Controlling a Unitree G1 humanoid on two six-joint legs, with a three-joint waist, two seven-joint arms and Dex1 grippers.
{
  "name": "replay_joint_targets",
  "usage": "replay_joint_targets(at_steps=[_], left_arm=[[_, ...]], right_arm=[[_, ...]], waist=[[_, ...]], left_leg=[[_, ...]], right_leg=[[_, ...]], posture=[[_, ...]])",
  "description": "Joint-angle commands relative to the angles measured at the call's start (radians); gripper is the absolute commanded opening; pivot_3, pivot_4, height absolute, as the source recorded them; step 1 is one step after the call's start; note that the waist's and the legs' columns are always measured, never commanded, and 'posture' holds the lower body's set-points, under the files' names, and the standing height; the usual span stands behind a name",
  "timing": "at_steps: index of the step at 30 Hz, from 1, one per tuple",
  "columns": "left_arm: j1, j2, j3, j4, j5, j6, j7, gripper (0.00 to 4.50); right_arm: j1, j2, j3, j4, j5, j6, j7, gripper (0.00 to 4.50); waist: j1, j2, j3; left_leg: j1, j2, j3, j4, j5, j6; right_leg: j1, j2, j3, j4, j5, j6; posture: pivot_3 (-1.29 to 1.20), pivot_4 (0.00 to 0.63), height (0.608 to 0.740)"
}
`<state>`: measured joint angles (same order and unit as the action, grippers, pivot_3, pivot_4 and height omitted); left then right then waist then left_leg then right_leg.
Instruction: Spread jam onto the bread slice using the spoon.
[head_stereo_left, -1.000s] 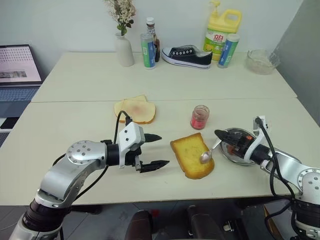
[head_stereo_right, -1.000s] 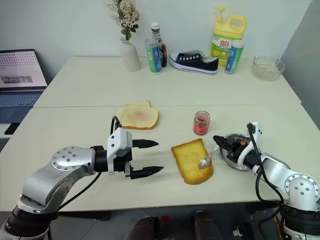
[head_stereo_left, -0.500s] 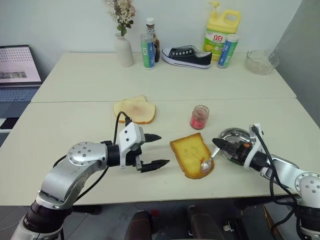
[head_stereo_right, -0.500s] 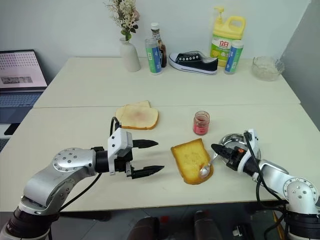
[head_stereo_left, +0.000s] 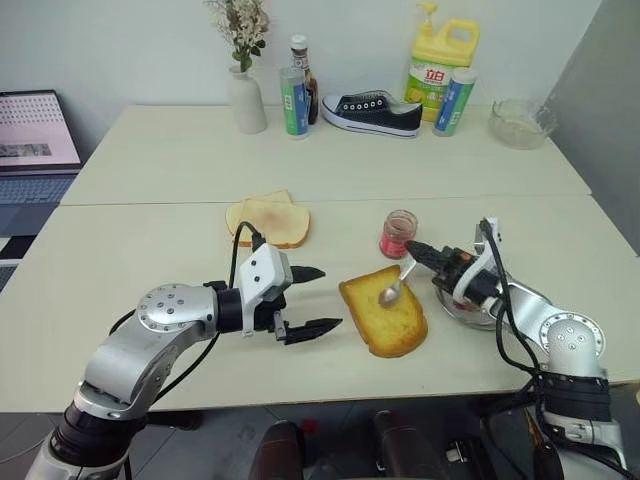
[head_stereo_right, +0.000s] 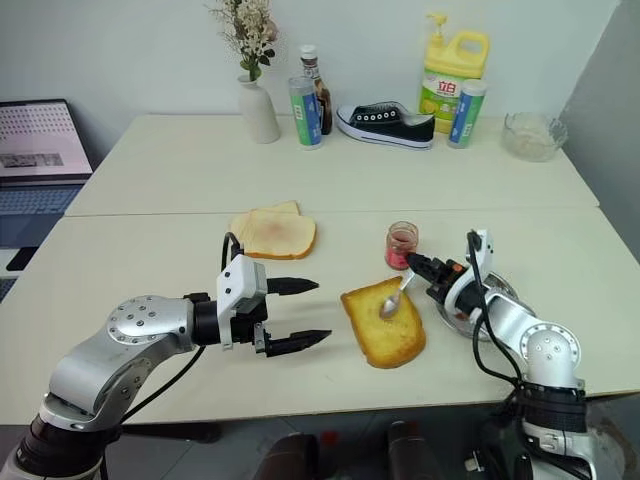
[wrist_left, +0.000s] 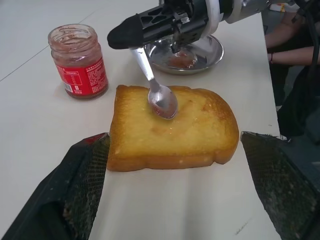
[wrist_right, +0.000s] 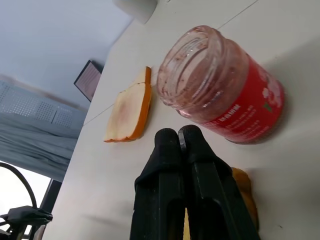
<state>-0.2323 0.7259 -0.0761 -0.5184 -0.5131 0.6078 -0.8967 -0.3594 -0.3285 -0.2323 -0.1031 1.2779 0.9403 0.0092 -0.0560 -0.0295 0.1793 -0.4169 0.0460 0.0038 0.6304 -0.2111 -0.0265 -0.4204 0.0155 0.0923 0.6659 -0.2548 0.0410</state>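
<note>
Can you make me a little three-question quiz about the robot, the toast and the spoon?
1. True or false: the bowl of the spoon rests on the bread slice.
2. Which robot arm holds the spoon: A) its left, B) its right, C) neither?
3. What lies to the right of the bread slice, under the right arm?

Key
1. True. The spoon's bowl sits on top of the toast.
2. B. The right gripper has its fingers shut on the spoon handle, while the left gripper waits open beside the toast.
3. The steel dish, with a red smear inside.
</note>
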Motion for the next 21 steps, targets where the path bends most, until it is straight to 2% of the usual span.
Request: replay_joint_targets(at_steps=[1,8,14,21], left_arm=[[-0.020,0.002,0.011,-0.011,-0.009,-0.010,-0.007,4.33],[-0.017,0.000,0.014,-0.007,-0.005,-0.014,-0.009,4.33],[-0.016,-0.001,0.009,-0.005,-0.002,-0.019,-0.014,4.33],[-0.003,0.005,0.013,-0.001,0.002,-0.032,-0.028,4.33]], right_arm=[[-0.029,0.020,-0.034,-0.023,0.023,-0.012,-0.021,0.02],[0.029,-0.032,-0.075,-0.063,0.080,0.055,-0.036,0.02],[0.126,-0.123,-0.021,-0.104,-0.024,0.100,0.025,0.02],[0.171,-0.153,-0.095,-0.149,0.080,0.116,0.018,0.02]], waist=[[0.000,0.000,0.000],[0.001,0.000,0.000],[0.001,0.000,-0.001],[0.001,0.000,-0.001]], left_leg=[[0.000,0.000,0.000,0.000,0.000,0.000],[0.000,0.000,0.000,0.000,0.000,0.000],[0.000,0.000,0.000,0.000,0.000,0.000],[0.001,0.000,0.000,0.000,0.000,0.000]], right_leg=[[0.000,0.000,0.000,0.000,0.000,0.000],[0.000,0.000,0.000,0.000,0.000,0.000],[0.000,0.000,0.000,0.000,0.000,0.000],[0.001,0.000,0.000,0.000,0.000,0.000]], posture=[[0.00,0.150,0.740],[0.00,0.150,0.740],[0.00,0.150,0.740],[0.00,0.150,0.740]])
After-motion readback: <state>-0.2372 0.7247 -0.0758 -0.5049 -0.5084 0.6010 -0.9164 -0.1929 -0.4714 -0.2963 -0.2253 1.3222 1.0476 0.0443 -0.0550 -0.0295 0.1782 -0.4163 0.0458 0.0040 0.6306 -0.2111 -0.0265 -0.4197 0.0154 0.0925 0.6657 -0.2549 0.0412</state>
